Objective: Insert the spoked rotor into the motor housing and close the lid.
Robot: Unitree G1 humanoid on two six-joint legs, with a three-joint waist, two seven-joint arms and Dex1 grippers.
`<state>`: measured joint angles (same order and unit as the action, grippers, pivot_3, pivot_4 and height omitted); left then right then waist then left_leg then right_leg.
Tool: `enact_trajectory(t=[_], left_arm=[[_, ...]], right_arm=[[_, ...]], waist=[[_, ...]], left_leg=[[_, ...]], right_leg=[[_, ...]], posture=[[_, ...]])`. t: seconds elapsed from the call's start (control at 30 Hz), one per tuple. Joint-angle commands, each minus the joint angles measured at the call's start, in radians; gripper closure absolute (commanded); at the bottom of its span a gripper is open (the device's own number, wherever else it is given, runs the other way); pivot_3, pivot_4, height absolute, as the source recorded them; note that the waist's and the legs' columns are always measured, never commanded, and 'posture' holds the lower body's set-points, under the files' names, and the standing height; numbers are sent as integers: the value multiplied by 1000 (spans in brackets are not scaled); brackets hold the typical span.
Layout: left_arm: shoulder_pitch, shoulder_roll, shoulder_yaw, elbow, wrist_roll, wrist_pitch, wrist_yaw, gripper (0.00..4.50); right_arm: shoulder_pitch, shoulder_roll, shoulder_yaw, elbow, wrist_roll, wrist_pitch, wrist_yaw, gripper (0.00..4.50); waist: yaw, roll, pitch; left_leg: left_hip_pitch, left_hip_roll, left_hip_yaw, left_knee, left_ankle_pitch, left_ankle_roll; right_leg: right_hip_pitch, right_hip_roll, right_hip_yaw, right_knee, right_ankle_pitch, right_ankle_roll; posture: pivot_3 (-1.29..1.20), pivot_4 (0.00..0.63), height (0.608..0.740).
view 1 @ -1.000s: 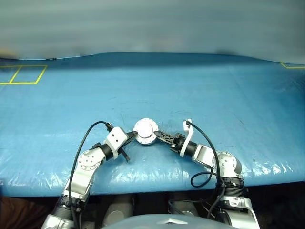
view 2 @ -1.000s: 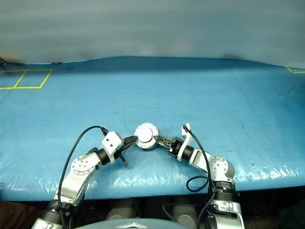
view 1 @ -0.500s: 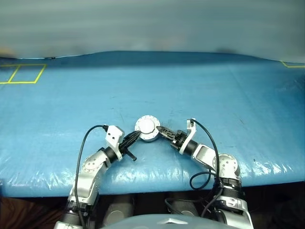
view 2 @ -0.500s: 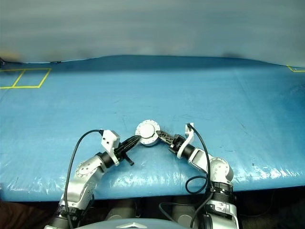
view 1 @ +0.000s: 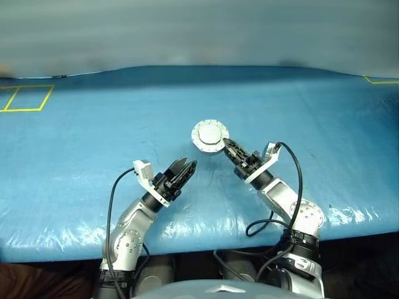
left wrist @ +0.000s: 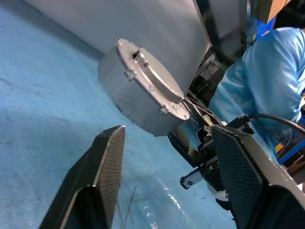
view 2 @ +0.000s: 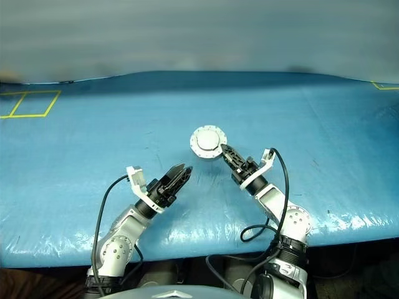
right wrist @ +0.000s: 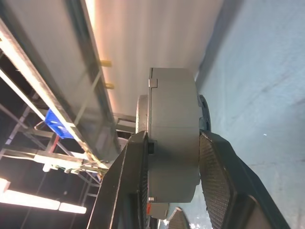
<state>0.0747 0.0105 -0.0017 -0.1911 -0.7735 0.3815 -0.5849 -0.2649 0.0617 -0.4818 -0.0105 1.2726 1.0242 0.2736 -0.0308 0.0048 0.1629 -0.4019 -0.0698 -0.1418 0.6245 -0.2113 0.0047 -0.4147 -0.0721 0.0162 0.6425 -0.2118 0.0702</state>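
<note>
The motor housing (view 1: 210,136) is a round silver-grey drum held off the blue table. The lid (left wrist: 151,80) sits on it as a flanged disc with small tabs round its rim. My right gripper (view 1: 227,147) is shut on the housing's side wall, one finger on each flat face (right wrist: 172,143). To the left of the housing and apart from it, my left gripper (view 1: 185,167) stands open with nothing between its fingers (left wrist: 107,157). The spoked rotor is hidden.
A blue sheet (view 1: 81,143) covers the table, whose front edge runs just below both arms. Yellow tape squares (view 1: 25,98) lie at the far left and a yellow mark (view 1: 380,80) at the far right. A person's blue sleeve (left wrist: 259,81) shows beyond the housing.
My left gripper has opened and risen. The right gripper has lifted the housing up off the table and carried it farther away.
</note>
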Motion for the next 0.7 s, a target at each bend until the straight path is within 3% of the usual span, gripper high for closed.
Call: enact_trajectory(t=[0.03,0.27,0.7], left_arm=[[-17,-15,36,-21,-90,80,56,41],[-28,-55,89,-32,-335,230,77,41],[-83,-122,158,56,-442,220,123,41]], right_arm=[[-25,8,41,-96,98,-6,-8,3314],[11,-16,131,-148,99,-5,-14,3314],[62,-42,217,-179,138,10,-3,3314]], waist=[[0,0,0],[-2,0,0],[3,-1,1]], left_leg=[[0,0,0,0,0,0],[0,0,0,0,0,0],[-1,0,1,1,0,0]], right_leg=[[0,0,0,0,0,0],[0,0,0,-1,0,0],[0,0,0,-1,-3,-5]], posture=[[0,150,740],[0,150,740],[0,150,740]])
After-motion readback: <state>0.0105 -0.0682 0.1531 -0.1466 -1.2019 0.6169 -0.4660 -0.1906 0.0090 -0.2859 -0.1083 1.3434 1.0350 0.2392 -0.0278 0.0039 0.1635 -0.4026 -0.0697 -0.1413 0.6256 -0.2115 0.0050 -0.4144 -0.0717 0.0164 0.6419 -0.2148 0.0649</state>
